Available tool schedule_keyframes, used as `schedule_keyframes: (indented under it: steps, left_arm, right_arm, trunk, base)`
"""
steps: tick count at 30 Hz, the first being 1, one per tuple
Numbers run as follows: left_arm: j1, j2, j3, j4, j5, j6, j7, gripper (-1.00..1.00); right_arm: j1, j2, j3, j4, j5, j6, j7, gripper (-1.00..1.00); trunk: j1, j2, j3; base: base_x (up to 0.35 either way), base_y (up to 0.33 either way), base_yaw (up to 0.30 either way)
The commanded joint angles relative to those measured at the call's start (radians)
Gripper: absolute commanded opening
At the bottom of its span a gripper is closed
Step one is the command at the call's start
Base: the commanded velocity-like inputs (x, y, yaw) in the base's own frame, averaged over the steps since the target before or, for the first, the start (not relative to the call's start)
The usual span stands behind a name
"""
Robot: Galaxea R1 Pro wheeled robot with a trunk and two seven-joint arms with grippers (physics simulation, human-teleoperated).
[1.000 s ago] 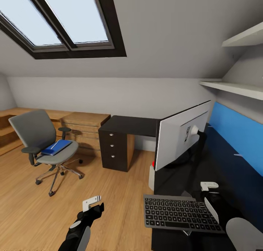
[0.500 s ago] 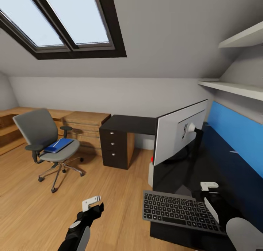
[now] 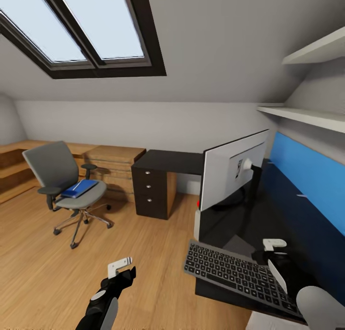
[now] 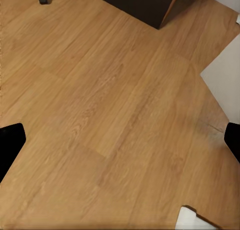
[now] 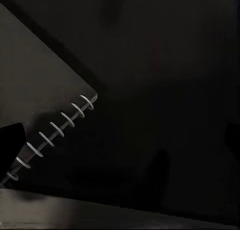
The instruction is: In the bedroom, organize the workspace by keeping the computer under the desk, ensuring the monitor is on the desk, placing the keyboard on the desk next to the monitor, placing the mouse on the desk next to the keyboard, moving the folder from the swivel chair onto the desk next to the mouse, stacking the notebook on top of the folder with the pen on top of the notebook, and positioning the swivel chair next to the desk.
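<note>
The swivel chair (image 3: 61,176) stands on the wood floor at the left, with the blue folder (image 3: 79,188) lying on its seat. The black desk (image 3: 170,161) carries the monitor (image 3: 234,169), which turns its silver-white back to me. The keyboard (image 3: 237,271) lies near the desk's front edge. A light grey sliver of the computer (image 3: 197,226) shows below the desk. My left gripper (image 3: 120,267) (image 4: 120,145) hangs open over bare floor. Open too, my right gripper (image 3: 275,245) (image 5: 120,140) hovers over the desk top beside the keyboard, above a dark spiral-bound notebook (image 5: 40,99).
The desk's three-drawer unit (image 3: 151,192) stands between chair and monitor. Low wooden shelving (image 3: 110,159) runs along the back wall. A blue panel (image 3: 306,176) and white shelves (image 3: 306,115) back the desk at the right. Open floor (image 3: 143,243) lies ahead.
The whole view has shifted: chair and drawers slid right in the picture, monitor and keyboard slid left and turned, so the camera moved. Both arms keep their pose.
</note>
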Motion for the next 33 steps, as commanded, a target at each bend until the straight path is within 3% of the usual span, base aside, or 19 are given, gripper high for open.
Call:
schedule_keyframes:
  steps: [1,33]
  left_arm:
    - [0.000,-0.001,0.000,-0.002,0.011,0.005,0.004,1.00]
    - [0.000,-0.001,-0.001,-0.002,0.013,0.005,0.004,1.00]
  right_arm:
    - [0.000,0.000,0.000,-0.002,-0.002,0.006,-0.002,1.00]
    - [0.000,0.001,0.001,-0.002,-0.002,0.006,-0.004,1.00]
  trunk:
    - [0.000,-0.001,-0.001]
    - [0.000,-0.001,-0.001]
  base:
    - [-0.242,0.000,0.000]
    - [-0.112,0.001,0.000]
